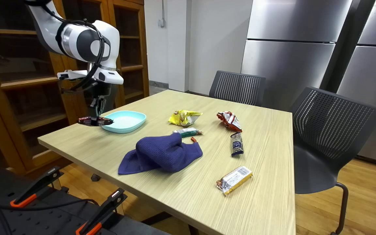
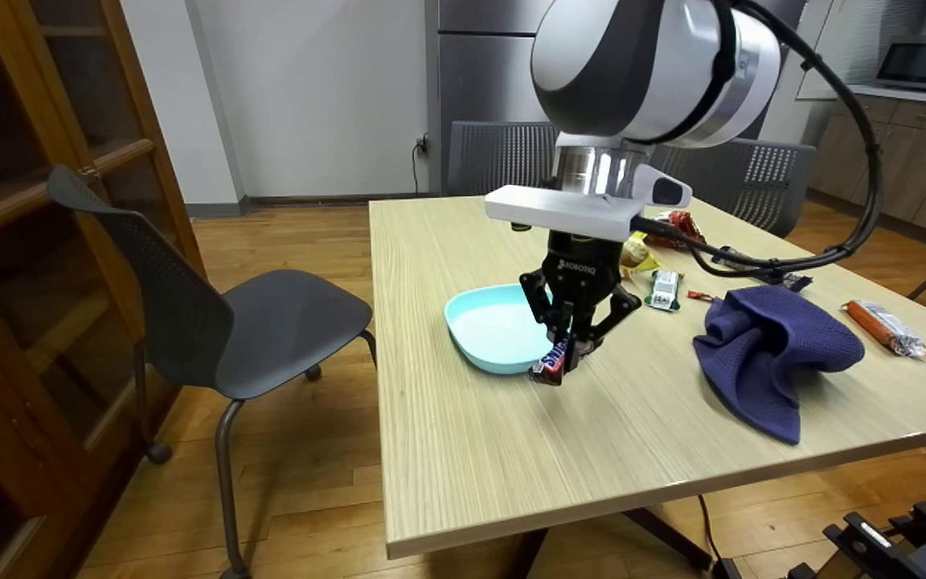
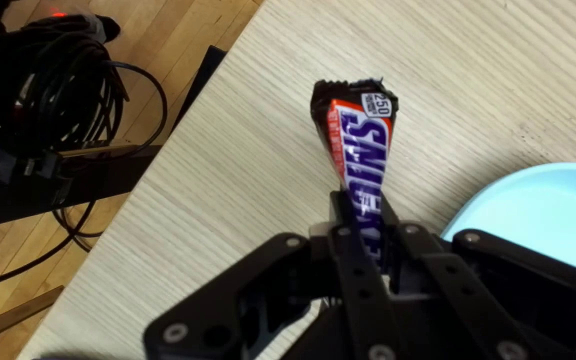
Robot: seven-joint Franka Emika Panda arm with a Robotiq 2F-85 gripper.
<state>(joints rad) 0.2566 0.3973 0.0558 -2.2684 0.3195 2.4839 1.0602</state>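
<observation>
The end effector [image 3: 363, 212] is clamped on a Snickers bar [image 3: 360, 140], gripped across its width with both ends jutting out — likely because that narrow span suits the grasp best. The bar is held above the desk [image 2: 447, 450], just beside a turquoise dish [image 2: 495, 334]. Farther along the pale wood-grain top lie a rumpled navy towel [image 1: 165, 153] and a yellow snack bag [image 1: 184, 117] — loosely strewn, in no evident order. Mesh-backed chairs [image 1: 335, 127] stand around it, with stainless refrigerators [image 1: 289, 71] and a glass-fronted wooden cabinet [image 1: 28, 111] beyond.
</observation>
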